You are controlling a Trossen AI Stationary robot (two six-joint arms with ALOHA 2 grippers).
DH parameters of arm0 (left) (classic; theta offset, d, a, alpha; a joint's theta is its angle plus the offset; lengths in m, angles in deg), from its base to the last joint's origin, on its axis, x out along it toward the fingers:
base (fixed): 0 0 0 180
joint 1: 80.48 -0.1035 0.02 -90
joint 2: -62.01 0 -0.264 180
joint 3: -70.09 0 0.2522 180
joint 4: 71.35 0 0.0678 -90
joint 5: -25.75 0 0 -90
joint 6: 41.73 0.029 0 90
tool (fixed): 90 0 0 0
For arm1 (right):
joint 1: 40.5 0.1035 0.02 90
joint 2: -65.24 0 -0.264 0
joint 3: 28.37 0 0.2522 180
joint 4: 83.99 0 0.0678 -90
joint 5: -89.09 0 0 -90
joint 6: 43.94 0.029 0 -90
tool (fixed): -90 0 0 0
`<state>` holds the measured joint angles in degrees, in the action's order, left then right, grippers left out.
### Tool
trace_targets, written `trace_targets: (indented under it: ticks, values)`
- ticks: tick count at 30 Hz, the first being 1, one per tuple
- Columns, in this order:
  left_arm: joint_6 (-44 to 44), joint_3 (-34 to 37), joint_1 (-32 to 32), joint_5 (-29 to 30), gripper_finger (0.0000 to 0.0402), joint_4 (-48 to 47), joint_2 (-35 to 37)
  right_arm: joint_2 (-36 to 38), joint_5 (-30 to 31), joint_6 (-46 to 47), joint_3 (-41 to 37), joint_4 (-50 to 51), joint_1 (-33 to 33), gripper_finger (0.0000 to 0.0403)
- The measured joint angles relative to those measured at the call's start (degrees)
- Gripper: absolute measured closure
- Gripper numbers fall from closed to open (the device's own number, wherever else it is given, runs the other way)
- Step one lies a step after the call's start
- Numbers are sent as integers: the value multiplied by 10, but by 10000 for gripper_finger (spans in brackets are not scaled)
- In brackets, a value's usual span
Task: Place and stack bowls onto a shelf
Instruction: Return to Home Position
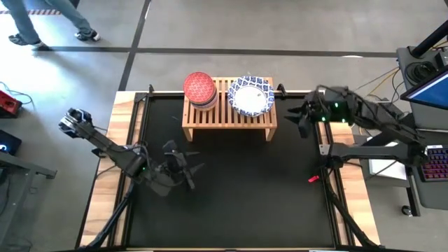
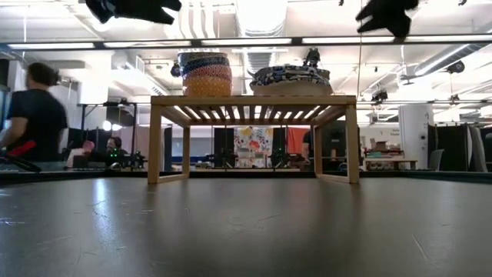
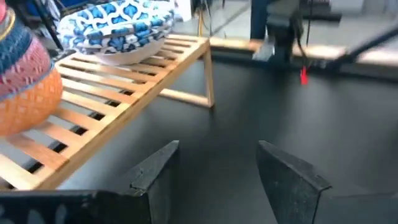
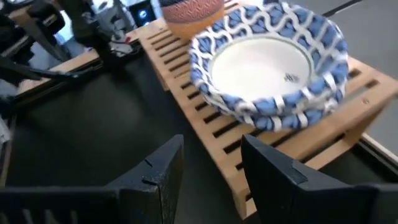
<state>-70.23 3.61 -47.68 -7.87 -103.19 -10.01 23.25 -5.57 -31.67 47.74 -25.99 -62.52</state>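
Observation:
The light-wood shelf (image 1: 229,120) stands on its two side legs at the far middle of the black mat. On its slatted top rest two stacks of bowls: small ones with a red bowl on top (image 1: 199,89) at the left, and wide white ones with blue-patterned rims (image 1: 250,96) at the right. My left gripper (image 1: 183,164) hangs open over the mat, near-left of the shelf, with nothing between its fingers (image 3: 155,171). My right gripper (image 1: 302,115) is open in the air just off the shelf's right end, facing the white stack (image 4: 267,62).
Bare black mat (image 1: 238,203) lies between the shelf and the near edge. A small red item (image 1: 313,178) sits at the mat's right rim. A desk with a keyboard (image 1: 434,162) stands to the right. A person (image 1: 49,24) walks beyond the far left corner.

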Motion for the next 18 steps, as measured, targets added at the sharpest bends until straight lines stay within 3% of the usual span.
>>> trace_targets:
  ticks: [5,9,18]
  values:
    - [32,84,-4,-1,209,169,32,86,58,32,-123,-75,12,253]
    - [70,121,-4,-1,209,254,38,145,64,38,-208,-145,12,257]
    - [84,140,-9,1,209,292,30,232,83,74,-373,-278,12,261]
